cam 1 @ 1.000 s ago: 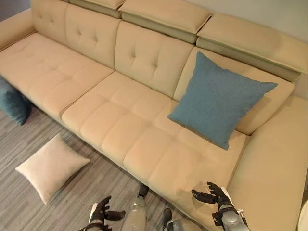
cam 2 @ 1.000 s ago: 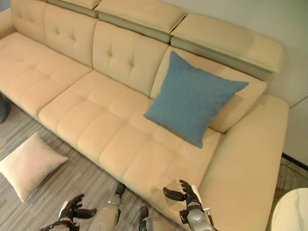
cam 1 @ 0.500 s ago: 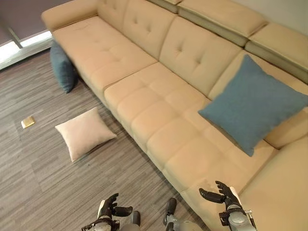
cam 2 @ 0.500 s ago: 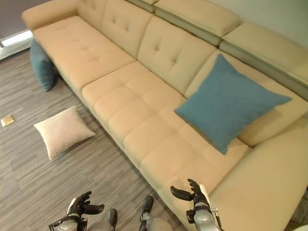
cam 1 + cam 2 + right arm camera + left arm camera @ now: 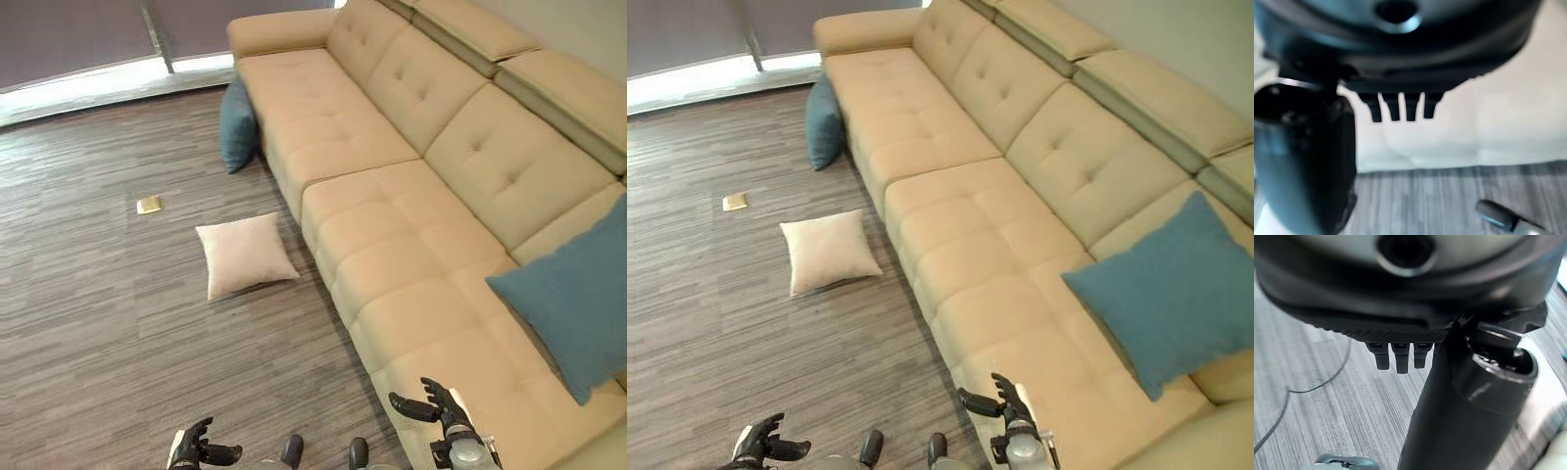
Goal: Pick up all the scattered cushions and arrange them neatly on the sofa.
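I am counting three cushions. One blue cushion [image 5: 1174,292] is leaning against the sofa [image 5: 989,186] backrest at about 3 o'clock in the head views, sitting on the seat. One cream cushion [image 5: 244,255] is lying flat on the floor [image 5: 98,294], near the middle, just off the sofa's front edge. A second blue cushion [image 5: 236,125] is standing on the floor at about 11 o'clock, propped against the sofa's front near the far armrest. So two are lying off the sofa and one is resting on it.

I am also seeing one small tan square [image 5: 149,205] lying on the floor at about 10 o'clock, well apart from the cream cushion; I cannot tell what it is.

My left hand [image 5: 191,449] is hanging at about 7 o'clock over the floor, fingers relaxed and spread, holding nothing. My right hand [image 5: 440,409] is hovering at about 5 o'clock above the sofa's front edge, thumb out and fingers loosely extended, also holding nothing. Both wrist views are showing straight fingertips [image 5: 1397,360] with nothing between them and the thumb.
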